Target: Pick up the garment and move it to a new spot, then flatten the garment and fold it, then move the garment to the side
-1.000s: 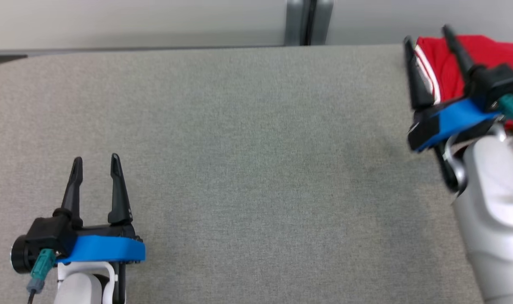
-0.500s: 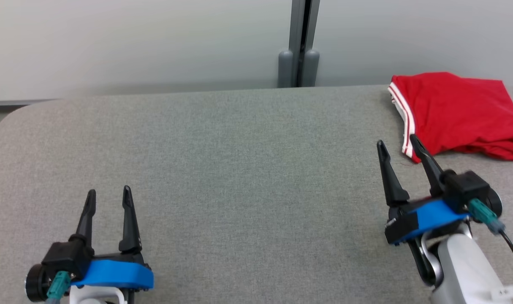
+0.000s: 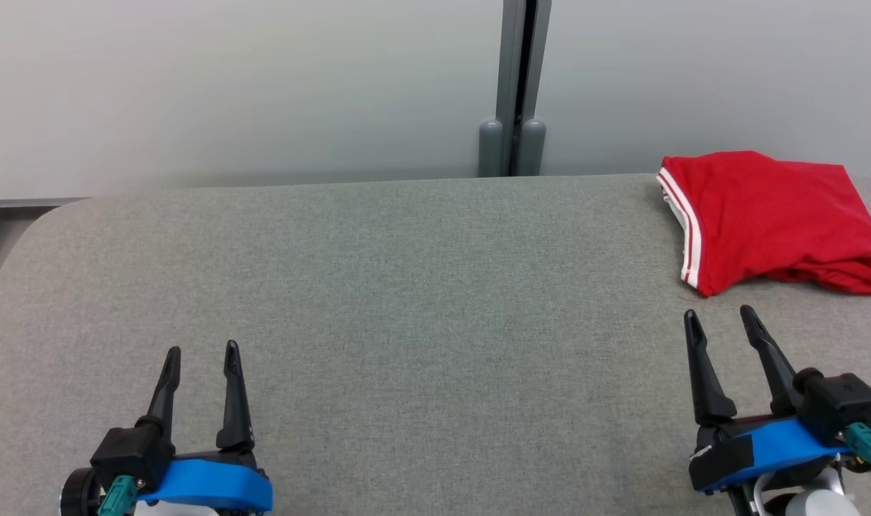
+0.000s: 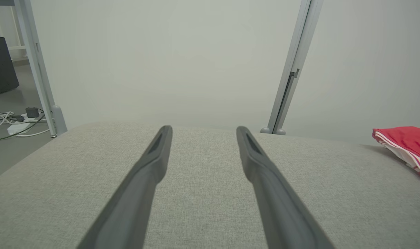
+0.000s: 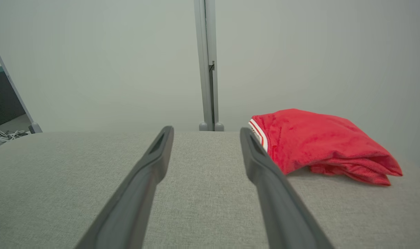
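On my left side, the left gripper [image 3: 202, 349] sits low by the near edge of the desk [image 3: 435, 287], jaws spread wide with nothing in them. Through its wrist camera I see the two dark fingers [image 4: 140, 183] running out over grey fabric, apart along their whole length. They hang well above the cloth. The arm behind points straight away from me toward the pale wall [image 3: 227, 86], and the blue band [image 3: 206, 487] at the wrist sits roughly level.

Across the middle, the desk top is plain grey weave. Behind its far edge a grey post [image 3: 514, 86] rises against the wall.

On my right side, the right gripper [image 3: 718, 313] is likewise wide open and has hold of nothing. Its fingers lean a little to the left, and the wrist is rolled so its blue band tilts up toward the right. The tips are near the garment [image 3: 772, 215], with a strip of desk between them.

The garment is red with white stripes along one edge, folded into a loose bundle. It lies at the far right corner of the desk, well apart from the left gripper. In the right wrist view it lies just beyond and to the right of the right-hand finger.
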Controlling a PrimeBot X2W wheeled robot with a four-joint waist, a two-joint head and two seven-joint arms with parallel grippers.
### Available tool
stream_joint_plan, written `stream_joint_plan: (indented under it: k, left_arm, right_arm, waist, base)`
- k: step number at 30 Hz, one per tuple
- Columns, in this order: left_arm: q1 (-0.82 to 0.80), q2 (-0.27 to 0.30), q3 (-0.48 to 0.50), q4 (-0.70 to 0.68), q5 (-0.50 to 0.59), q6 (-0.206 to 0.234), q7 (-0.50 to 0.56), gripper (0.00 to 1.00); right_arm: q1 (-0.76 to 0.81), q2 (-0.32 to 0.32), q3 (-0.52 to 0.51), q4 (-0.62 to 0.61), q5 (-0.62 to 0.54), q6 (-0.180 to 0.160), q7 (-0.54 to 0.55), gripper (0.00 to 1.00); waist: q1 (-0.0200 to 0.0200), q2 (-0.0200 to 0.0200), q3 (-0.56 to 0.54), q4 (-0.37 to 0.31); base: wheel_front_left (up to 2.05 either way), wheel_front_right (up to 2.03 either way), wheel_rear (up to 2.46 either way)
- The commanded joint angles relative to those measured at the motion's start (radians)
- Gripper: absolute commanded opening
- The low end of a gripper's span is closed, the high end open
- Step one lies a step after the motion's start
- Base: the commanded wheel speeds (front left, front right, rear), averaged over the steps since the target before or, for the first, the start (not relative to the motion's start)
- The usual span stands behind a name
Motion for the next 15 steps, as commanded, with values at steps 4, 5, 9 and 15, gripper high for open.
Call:
stream_joint_plan:
  k: [4, 5, 9, 15]
  left_arm:
    - [0.011, 0.001, -0.008, -0.004, -0.003, 0.007, 0.007, 1.0]
    - [0.012, 0.001, -0.009, -0.005, -0.004, 0.008, 0.006, 1.0]
    - [0.008, 0.003, -0.012, -0.007, -0.007, 0.009, 0.009, 1.0]
    - [0.003, 0.009, -0.014, -0.014, -0.014, 0.009, 0.005, 0.0]
  right_arm:
    - [0.039, 0.003, -0.01, -0.034, 0.015, 0.0, 0.018, 1.0]
    - [0.043, 0.003, -0.012, -0.039, 0.017, 0.0, 0.019, 1.0]
    - [0.051, 0.004, -0.012, -0.051, 0.02, 0.0, 0.03, 1.0]
    - [0.047, 0.004, -0.015, -0.051, 0.023, 0.0, 0.029, 0.0]
  waist:
    - [0.0001, 0.0, -0.006, 0.0]
    - [0.0001, 0.0, -0.006, 0.0]
    - [0.0001, 0.0, -0.006, 0.001]
    - [0.0001, 0.0, -0.005, -0.001]
  base:
    - [0.0, 0.0, 0.0]
    - [0.0, 0.0, 0.0]
    - [0.0, 0.0, 0.0]
    - [0.0, 0.0, 0.0]
